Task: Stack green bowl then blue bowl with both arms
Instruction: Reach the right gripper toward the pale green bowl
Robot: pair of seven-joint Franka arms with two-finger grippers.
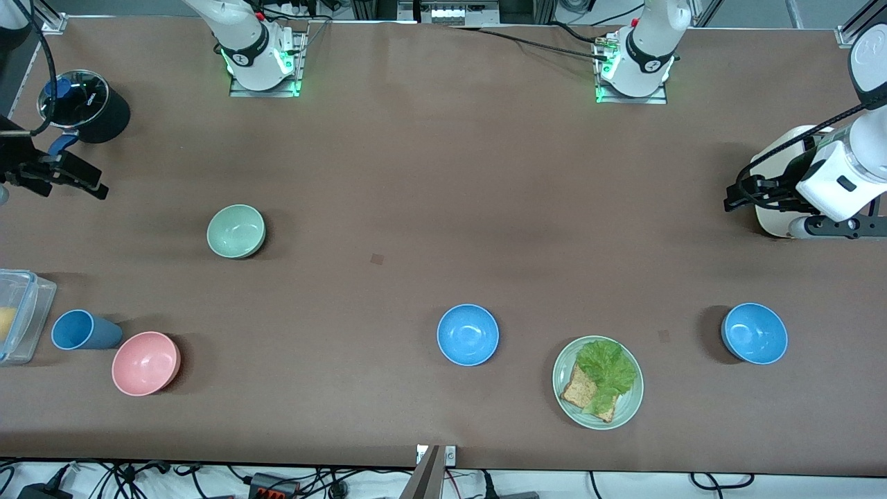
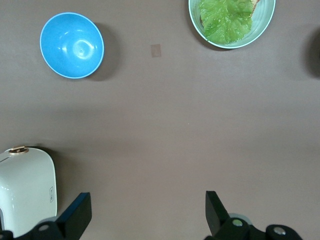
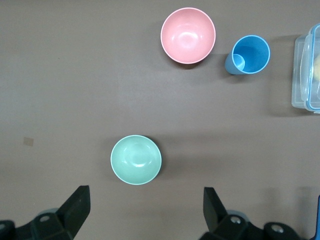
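Note:
The green bowl point(image 1: 236, 231) stands upright and alone toward the right arm's end; it also shows in the right wrist view point(image 3: 136, 159). Two blue bowls stand nearer the front camera: one mid-table point(image 1: 468, 335), one toward the left arm's end point(image 1: 754, 333), which also shows in the left wrist view point(image 2: 71, 45). My right gripper point(image 1: 93, 186) is open and empty over the table at the right arm's end; its jaws point(image 3: 146, 212) stand wide, short of the green bowl. My left gripper point(image 1: 738, 195) is open and empty point(image 2: 148, 215) beside a white appliance.
A pink bowl point(image 1: 145, 362), a blue cup point(image 1: 80, 330) and a clear container point(image 1: 17, 315) sit at the right arm's end. A green plate point(image 1: 627, 405) with lettuce and toast lies between the blue bowls. A black lidded pot point(image 1: 83, 104) and the white appliance point(image 1: 779, 173) stand at the table's ends.

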